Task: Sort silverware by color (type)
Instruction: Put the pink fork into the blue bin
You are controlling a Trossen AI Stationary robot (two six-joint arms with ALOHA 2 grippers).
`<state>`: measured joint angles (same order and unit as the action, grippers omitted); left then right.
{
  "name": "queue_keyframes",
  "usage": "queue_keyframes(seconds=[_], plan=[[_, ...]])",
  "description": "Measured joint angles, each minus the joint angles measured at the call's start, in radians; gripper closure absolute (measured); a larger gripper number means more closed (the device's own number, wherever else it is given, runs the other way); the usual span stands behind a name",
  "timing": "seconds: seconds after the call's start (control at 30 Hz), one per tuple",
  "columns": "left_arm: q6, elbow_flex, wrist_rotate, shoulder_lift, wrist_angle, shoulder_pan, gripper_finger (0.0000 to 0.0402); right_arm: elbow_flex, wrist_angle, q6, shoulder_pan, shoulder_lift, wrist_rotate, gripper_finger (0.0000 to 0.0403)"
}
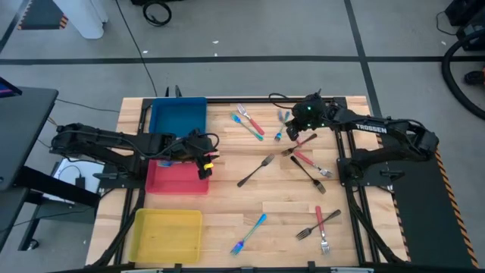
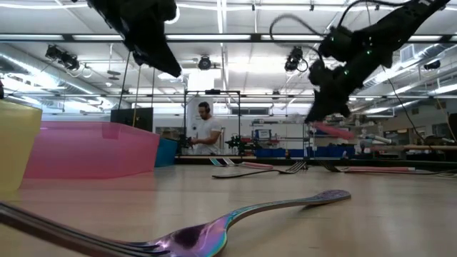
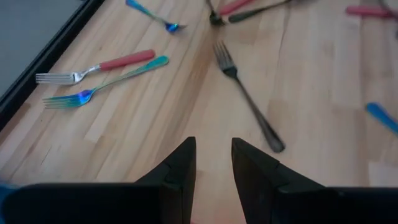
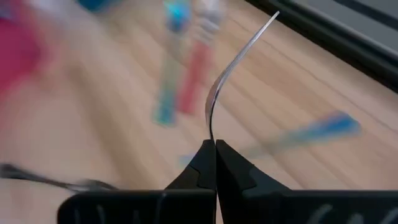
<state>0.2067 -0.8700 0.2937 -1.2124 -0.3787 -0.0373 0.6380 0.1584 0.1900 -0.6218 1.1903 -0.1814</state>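
- Red-handled metal fork (image 4: 227,71) is what your right hand (image 4: 215,147) pinches, fingers closed on it and lifted clear of the pale wooden bench (image 1: 280,205) near the far right cluster of silverware.
- Your left hand (image 3: 213,163) hangs over the flat red tray (image 1: 176,179), fingers slightly parted and holding nothing.
- Ahead of it lies an all-dark grey metal fork (image 3: 247,94).
- You still have a red-handled fork (image 3: 96,67) and a blue-handled iridescent fork (image 3: 106,83) side by side at the far edge, beside the blue tray (image 1: 178,117).
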Motion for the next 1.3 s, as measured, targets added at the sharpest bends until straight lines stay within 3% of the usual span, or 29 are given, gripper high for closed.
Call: queue_keyframes(seconds=[0.1, 0.33, 0.63, 0.8, 1.07, 1.3], plan=[[-0.016, 0.000, -0.018, -0.028, 0.047, 0.015, 0.0299, 0.002, -0.099, 0.003, 0.070, -0.014, -0.053, 0.0401], [-0.081, -0.001, -0.183, -0.099, 0.230, 0.042, 0.0299, 0.002, -0.316, 0.002, 0.257, -0.033, -0.114, 0.0401], [-0.093, -0.001, -0.213, -0.229, 0.521, 0.043, 0.0299, 0.002, -0.537, -0.081, 0.482, -0.032, -0.100, 0.0401], [-0.097, -0.001, -0.229, -0.277, 0.721, 0.038, 0.0299, 0.002, -0.553, -0.117, 0.561, -0.033, -0.038, 0.0401], [-0.060, -0.001, -0.398, -0.279, 0.955, 0.034, 0.0299, 0.002, -0.555, -0.162, 0.654, -0.033, 0.034, 0.0401], [-0.041, -0.001, -0.405, -0.279, 0.982, 0.035, 0.0299, 0.002, -0.575, -0.186, 0.687, -0.032, 0.101, 0.0401]])
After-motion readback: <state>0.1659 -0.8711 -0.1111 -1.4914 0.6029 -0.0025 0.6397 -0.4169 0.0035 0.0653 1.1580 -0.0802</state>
